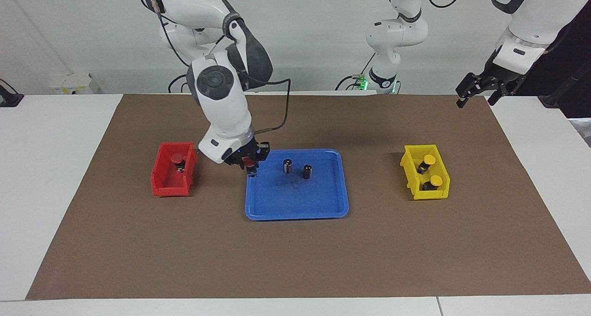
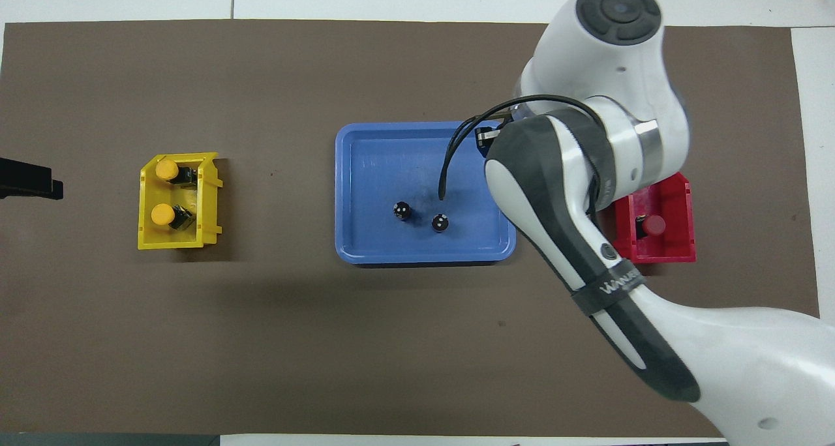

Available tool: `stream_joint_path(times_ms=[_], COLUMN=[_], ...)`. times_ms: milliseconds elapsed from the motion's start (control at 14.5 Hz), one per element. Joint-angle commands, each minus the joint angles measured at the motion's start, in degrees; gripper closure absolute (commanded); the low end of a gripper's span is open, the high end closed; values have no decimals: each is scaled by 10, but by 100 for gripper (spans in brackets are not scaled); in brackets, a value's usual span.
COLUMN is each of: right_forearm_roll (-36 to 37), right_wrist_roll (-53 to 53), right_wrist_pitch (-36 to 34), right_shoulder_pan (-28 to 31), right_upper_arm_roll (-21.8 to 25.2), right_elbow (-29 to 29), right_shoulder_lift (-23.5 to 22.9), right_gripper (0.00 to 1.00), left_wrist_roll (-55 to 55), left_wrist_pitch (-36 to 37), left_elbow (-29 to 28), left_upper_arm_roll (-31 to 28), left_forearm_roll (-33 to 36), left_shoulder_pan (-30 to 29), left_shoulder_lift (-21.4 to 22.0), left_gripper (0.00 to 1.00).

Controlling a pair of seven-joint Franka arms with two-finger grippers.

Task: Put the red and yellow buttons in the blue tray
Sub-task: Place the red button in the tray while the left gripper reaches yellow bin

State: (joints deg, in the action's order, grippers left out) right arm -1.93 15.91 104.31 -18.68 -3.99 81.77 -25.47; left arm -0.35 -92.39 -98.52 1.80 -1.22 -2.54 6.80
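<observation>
My right gripper (image 1: 251, 170) is shut on a red button (image 1: 248, 161) and holds it high over the blue tray (image 1: 295, 200), at the tray's edge beside the red bin. In the overhead view my right arm covers this gripper and its button. The other red button (image 1: 177, 159) (image 2: 654, 224) lies in the red bin (image 1: 161, 182) (image 2: 678, 201). Two yellow buttons (image 1: 429, 160) (image 1: 436, 181) lie in the yellow bin (image 1: 408, 166); they also show in the overhead view (image 2: 166, 169) (image 2: 162, 215). My left gripper (image 1: 475, 99) waits open in the air at the left arm's end of the table.
Two dark capless cylinders (image 1: 287, 166) (image 1: 307, 171) stand in the blue tray (image 2: 365, 165), nearer to the robots than its middle. The bins stand on a brown mat (image 1: 295, 260) on either side of the tray.
</observation>
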Motion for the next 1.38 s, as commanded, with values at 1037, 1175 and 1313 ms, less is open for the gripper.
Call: stream_joint_path(times_ms=[1037, 1175, 1313], right_forearm_roll=[-16, -16, -15], right_wrist_roll=[106, 118, 129], right_wrist_pitch=[139, 147, 156], right_shoulder_pan=[-39, -48, -56], right_upper_arm_roll=[-1, -1, -1], right_elbow=[23, 28, 34], right_shoulder_lift=[-58, -59, -62], right_gripper=[89, 89, 88], left_wrist_roll=[4, 4, 9], left_wrist_pitch=[-312, -319, -319], left_elbow=[-218, -219, -224], left_upper_arm_roll=[11, 11, 10], left_forearm_roll=[3, 3, 3], left_shoulder_pan=[28, 25, 19], left_shoulder_lift=[-62, -74, -75], left_gripper=[32, 32, 32])
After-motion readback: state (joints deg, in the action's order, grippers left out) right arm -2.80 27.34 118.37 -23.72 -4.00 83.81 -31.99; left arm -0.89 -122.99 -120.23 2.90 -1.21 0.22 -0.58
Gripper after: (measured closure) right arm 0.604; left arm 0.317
